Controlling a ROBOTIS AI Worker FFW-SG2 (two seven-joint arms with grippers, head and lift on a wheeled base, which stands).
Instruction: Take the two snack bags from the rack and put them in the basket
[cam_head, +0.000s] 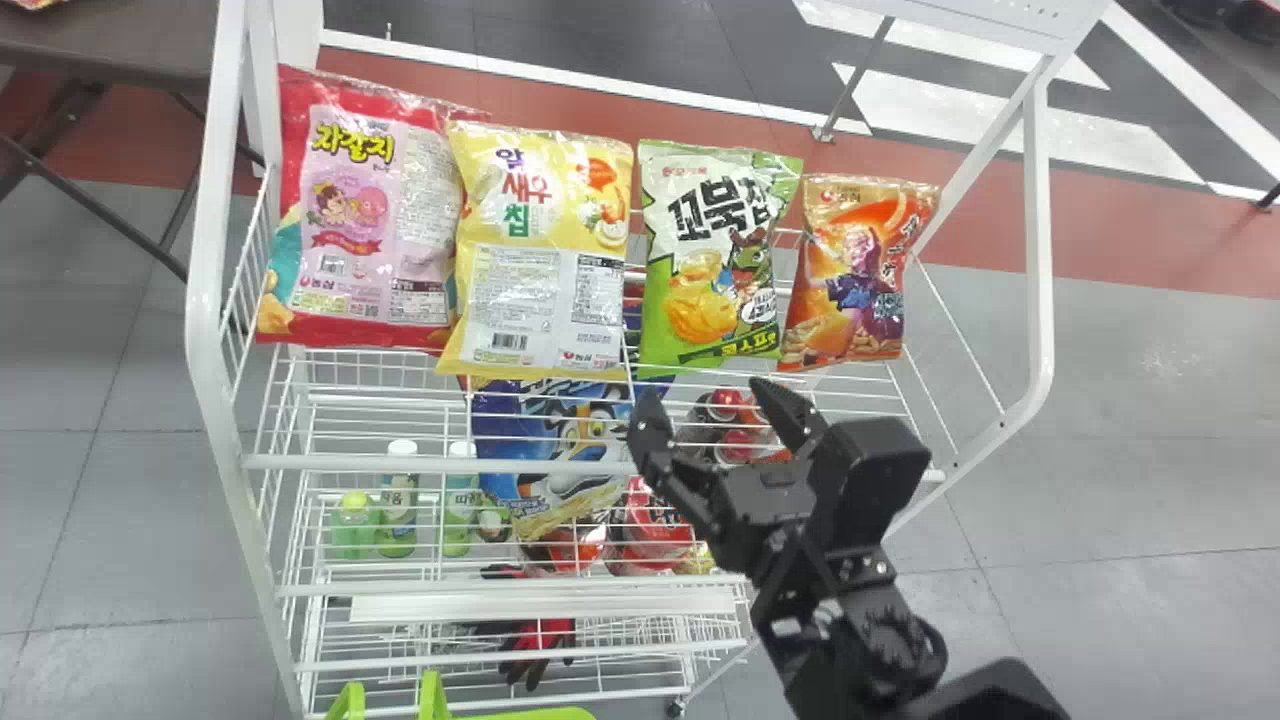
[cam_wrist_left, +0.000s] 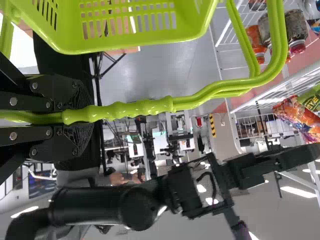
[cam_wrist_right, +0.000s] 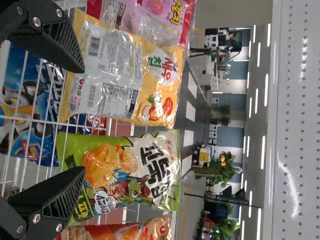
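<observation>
R arm (cam_head: 868, 620) angled fwd & left, R tool (cam_head: 708, 400) spread wide; L tool (cam_wrist_left: 91, 117) clamped.

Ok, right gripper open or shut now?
Open: the right gripper has its two fingers wide apart in both the head and right wrist views.

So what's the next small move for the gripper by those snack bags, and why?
I'd probably swing the right gripper slightly toward the green bag before going in, if that's the one wanted. In the right wrist view its open fingers straddle the gap between neighbours, one in front of the green bag and one in front of the yellow bag.
</observation>
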